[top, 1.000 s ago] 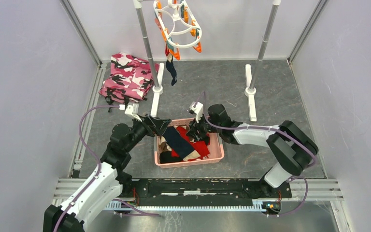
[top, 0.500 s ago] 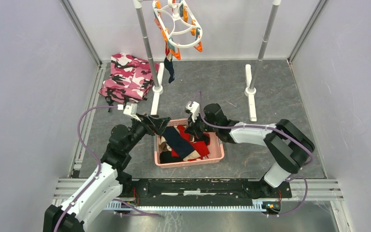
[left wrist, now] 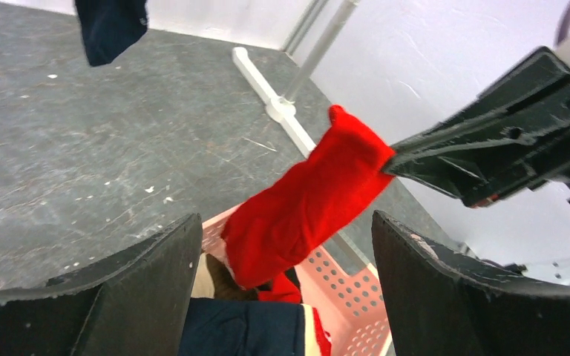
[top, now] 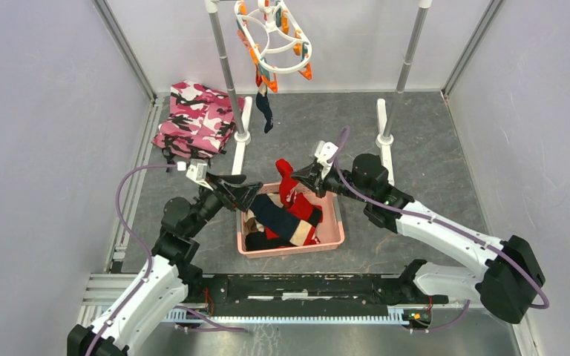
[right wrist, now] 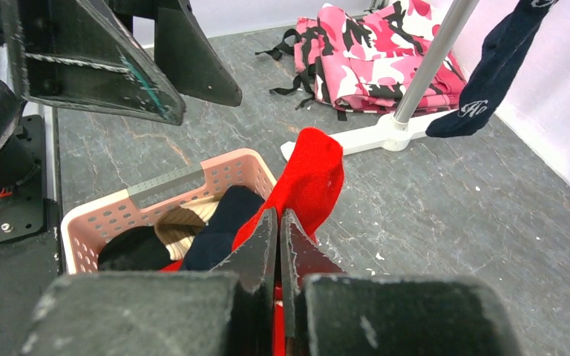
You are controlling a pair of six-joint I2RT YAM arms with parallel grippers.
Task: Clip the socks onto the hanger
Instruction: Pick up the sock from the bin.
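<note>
My right gripper (top: 299,176) (right wrist: 278,216) is shut on a red sock (top: 288,185) (right wrist: 312,174) (left wrist: 312,196), which hangs stretched from the jaws down into the pink basket (top: 335,225) (right wrist: 223,167). Navy (top: 273,215), beige and black socks lie in the basket. At the basket's left rim my left gripper (top: 249,191) (left wrist: 284,222) stands open, its fingers short of the red sock. The white hanger (top: 274,37) hangs at the top of the rack with a navy sock (top: 265,108) (right wrist: 490,67) clipped under it.
A folded pink camouflage cloth (top: 197,119) (right wrist: 371,52) lies at the back left. Grey rack poles (top: 226,67) (top: 408,52) rise from white feet (top: 384,141) on the dark floor behind the basket. Walls close in both sides.
My right gripper has shut on the red sock and drawn it up partly out of the basket. The left gripper has hardly moved.
</note>
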